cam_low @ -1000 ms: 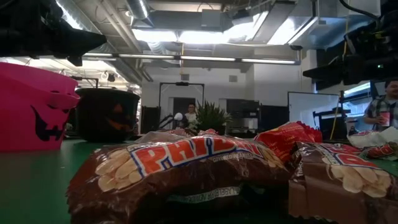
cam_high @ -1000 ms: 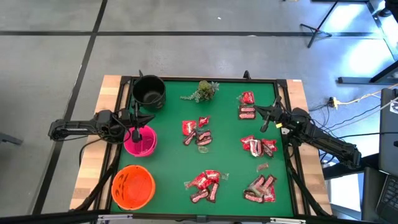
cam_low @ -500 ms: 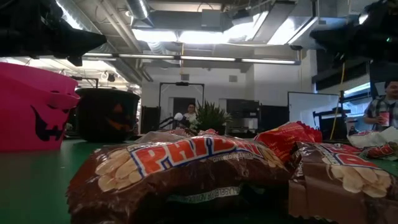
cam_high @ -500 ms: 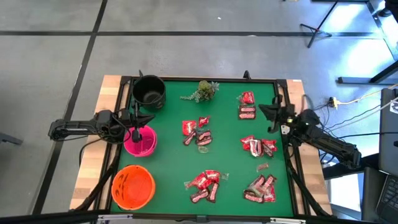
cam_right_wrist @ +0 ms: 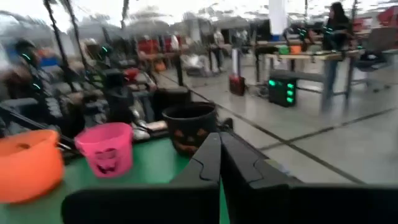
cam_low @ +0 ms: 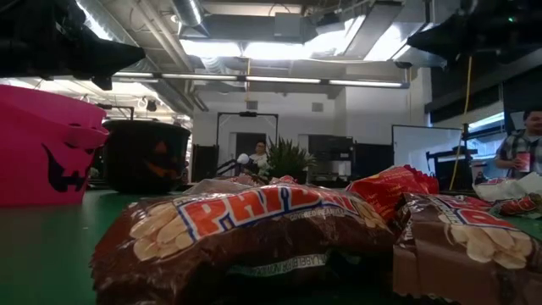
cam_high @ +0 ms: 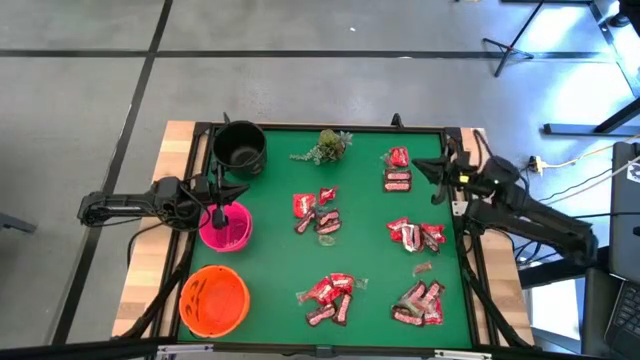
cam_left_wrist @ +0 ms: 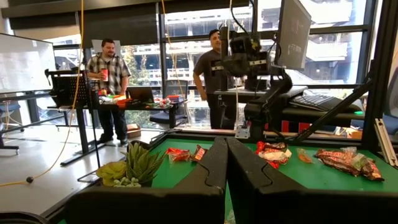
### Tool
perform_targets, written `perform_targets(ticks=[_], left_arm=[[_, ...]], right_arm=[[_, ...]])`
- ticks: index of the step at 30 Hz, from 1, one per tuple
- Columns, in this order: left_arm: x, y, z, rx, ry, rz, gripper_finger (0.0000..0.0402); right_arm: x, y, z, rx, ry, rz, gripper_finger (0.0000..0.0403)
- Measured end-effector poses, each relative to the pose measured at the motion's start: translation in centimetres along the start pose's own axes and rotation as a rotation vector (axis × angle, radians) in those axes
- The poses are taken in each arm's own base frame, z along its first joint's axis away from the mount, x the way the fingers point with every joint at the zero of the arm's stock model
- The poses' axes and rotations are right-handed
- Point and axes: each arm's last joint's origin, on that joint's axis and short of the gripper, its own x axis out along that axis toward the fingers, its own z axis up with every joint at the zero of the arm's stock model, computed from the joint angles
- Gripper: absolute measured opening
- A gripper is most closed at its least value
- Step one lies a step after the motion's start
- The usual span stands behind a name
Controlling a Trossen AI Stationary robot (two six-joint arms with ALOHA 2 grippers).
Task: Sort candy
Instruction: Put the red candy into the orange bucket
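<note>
Candy [cam_high: 328, 296] lies scattered on our green mat while we keep both the left gripper [cam_high: 219, 211] and the right gripper [cam_high: 436, 180] closed and empty.

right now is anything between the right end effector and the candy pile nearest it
Nothing visible. The right end effector, shut, hangs over the mat's right edge, and the nearest candy pile lies just beside it toward the middle, with only bare green mat between them. The sprig sits farther off, out of that path.

Candy [cam_high: 327, 222] is lying scattered in loose clusters on the green surface [cam_high: 360, 250]: shiny red packets and darker brown-maroon bars, flat, mixed together, some overlapping, clusters sitting well apart in the middle and right.
</note>
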Motion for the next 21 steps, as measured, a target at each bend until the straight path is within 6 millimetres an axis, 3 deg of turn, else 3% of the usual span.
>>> perform_targets(ticks=[9,21], left_arm=[[0.0,0.0,-0.1,0.052,0.005,0.001,0.0],[0.0,0.0,-0.1,0.053,0.005,0.0,0.0]], right_arm=[[2.6,-0.2,1.7,-0.022,0.031,0.003,0.0001],[2.9,-0.2,1.9,0.025,0.002,-0.011,0.0001]])
